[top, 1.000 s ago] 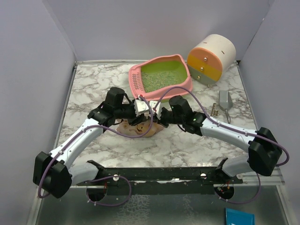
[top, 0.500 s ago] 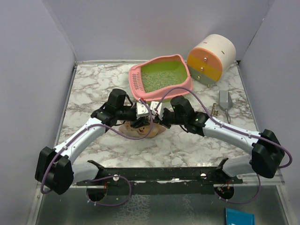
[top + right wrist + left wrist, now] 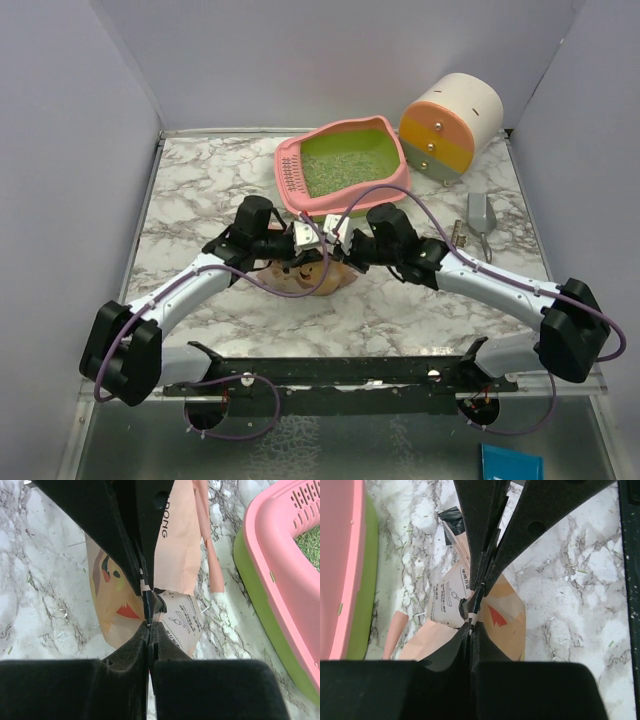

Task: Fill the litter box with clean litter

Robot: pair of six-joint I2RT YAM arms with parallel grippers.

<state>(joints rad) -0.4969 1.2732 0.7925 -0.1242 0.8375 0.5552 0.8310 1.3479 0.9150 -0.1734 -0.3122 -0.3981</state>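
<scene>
1. Both hands are pinched shut, side by side, on the upper edge of the tan paper pouch printed with a cartoon animal: the left hand and the right hand.
2. Whether the pouch is lifted off the white marbled desk cannot be told.
3. Just beyond the hands is set the large pink plastic litter box with a green inside; pale greenish-grey granules are seen in it.
4. For a clean pour, the pouch should be carried over the near rim and tipped mouth-down, with both grips held firm so that the paper is not torn.
5. The slotted grille should be avoided.
6. The round white, orange and yellow drawer cabinet and the grey metal scoop are well apart on the right; only the raised rim is in the way.
</scene>
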